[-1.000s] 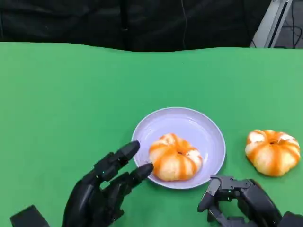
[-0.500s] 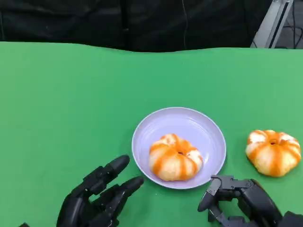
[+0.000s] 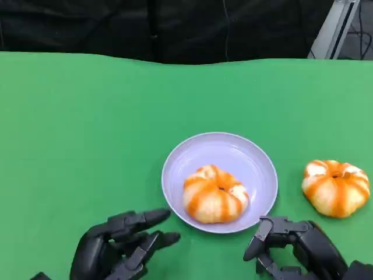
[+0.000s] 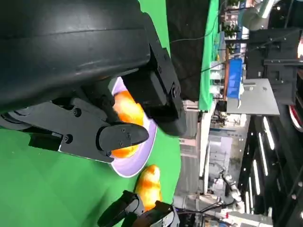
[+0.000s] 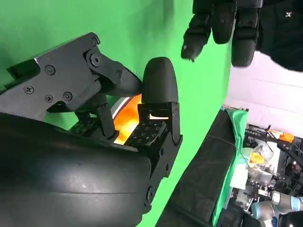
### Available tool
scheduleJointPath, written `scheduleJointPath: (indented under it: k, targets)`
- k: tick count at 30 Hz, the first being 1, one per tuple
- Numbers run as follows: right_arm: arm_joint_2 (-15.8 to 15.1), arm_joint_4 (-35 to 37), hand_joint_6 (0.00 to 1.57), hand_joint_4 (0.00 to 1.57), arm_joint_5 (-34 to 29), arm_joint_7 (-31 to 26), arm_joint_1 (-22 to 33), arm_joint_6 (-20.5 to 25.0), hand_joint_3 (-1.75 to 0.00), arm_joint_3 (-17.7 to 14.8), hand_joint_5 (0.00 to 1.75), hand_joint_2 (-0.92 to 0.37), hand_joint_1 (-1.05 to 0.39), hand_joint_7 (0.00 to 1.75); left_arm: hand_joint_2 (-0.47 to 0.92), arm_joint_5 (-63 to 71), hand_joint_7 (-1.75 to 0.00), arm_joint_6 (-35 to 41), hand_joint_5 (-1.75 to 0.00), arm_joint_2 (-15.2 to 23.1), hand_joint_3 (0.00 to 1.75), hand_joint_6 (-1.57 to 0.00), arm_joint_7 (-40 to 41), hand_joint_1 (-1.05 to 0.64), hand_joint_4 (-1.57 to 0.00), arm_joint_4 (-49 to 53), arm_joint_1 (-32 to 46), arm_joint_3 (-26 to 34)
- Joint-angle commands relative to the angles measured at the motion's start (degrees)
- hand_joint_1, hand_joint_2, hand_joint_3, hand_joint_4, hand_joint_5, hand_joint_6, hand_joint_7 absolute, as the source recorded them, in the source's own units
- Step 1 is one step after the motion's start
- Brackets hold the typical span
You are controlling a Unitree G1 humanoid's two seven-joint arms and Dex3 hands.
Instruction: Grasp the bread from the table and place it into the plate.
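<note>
One bread (image 3: 215, 194) already sits in the lavender plate (image 3: 233, 153), toward its near rim, while a second bread (image 3: 335, 187) lies on the green table (image 3: 87, 134) to the right of the plate, near it but apart. The left hand (image 3: 119, 245) hovers low by the plate's near-left edge, holding nothing, its fingers loosely apart and reaching toward the rim. The right hand (image 3: 297, 248) sits just in front of the loose bread with its fingers partly curled around nothing; whether they are fully closed cannot be told. The right hand is still for now; the next step looks to be its reach for that bread: it would do well to spread wide, come down over the top, and close gently on the sides so the soft bun is not crushed. The bun is round and domed, with no clear long axis; its dimpled centre faces up.
</note>
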Motion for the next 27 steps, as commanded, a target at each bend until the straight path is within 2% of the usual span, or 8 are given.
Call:
scheduleJointPath:
  k: [1, 2, 4, 7, 10, 13, 22, 27]
  targets:
    - [-0.92, -0.09, 0.83, 0.79, 0.33, -0.19, 0.22, -0.23, -0.96, -0.50, 1.50, -0.61, -0.14, 1.20, 0.80, 1.37, -0.14, -3.66, -1.07, 0.77, 0.66, -1.38, 0.90, -0.08, -1.02, 2.64, -1.63, -0.15]
    - [-0.95, -0.15, 0.83, 0.79, 0.22, -0.23, 0.29, -0.35, -0.96, -0.46, 1.50, -0.61, -0.14, 1.20, 0.77, 2.17, -0.36, -4.02, -1.21, 0.81, 0.71, -1.28, 1.37, -0.08, -0.96, 2.94, -1.94, -0.35]
    - [-0.94, -0.47, 0.83, 0.79, 0.31, -0.10, 0.49, -0.25, -0.96, -0.39, 1.50, -0.61, -0.14, 1.20, 0.72, 3.18, -0.97, -4.21, -1.45, 0.90, 0.81, -1.02, 2.15, -0.08, -0.89, 3.17, -2.26, -0.66]
    - [-0.90, -1.05, 0.83, 0.79, 0.71, 0.15, 0.69, 0.36, -0.97, -0.40, 1.50, -0.60, -0.15, 1.21, 0.69, 3.58, -1.24, -4.91, -1.58, 1.03, 0.89, -0.90, 2.47, -0.07, -0.86, 3.97, -2.88, -0.89]
    - [-0.88, -0.65, 0.83, 0.79, 0.93, 0.36, 0.41, -0.27, -0.97, -0.49, 1.50, -0.60, -0.15, 1.21, 0.64, 4.64, -1.33, -5.22, -1.64, 1.18, 0.98, -0.87, 3.62, -0.07, -0.86, 4.27, -3.10, -1.13]
    - [-0.88, -0.58, 0.82, 0.79, 0.98, 0.40, 0.37, -0.35, -0.98, -0.49, 1.51, -0.59, -0.15, 1.22, 0.62, 4.83, -1.35, -5.32, -1.65, 1.28, 1.01, -0.86, 4.05, -0.07, -0.86, 4.37, -3.15, -1.32]
    - [-1.27, 0.12, 0.82, 0.79, 0.92, 0.30, 0.17, -0.80, -0.99, -0.76, 1.50, -0.60, -0.15, 1.23, 0.65, 6.26, -1.41, -6.31, -1.70, 0.99, 0.99, -0.80, 7.27, -0.10, -0.81, 7.41, -4.27, -1.47]
    - [-1.97, -1.06, 0.82, 0.79, 3.22, 2.00, 0.58, -0.08, -0.99, -1.19, 1.50, -0.59, -0.14, 1.22, 0.64, 8.67, -1.36, -6.54, -1.66, 0.73, 0.98, -0.81, 9.45, -0.11, -0.80, 6.60, -4.02, -2.81]
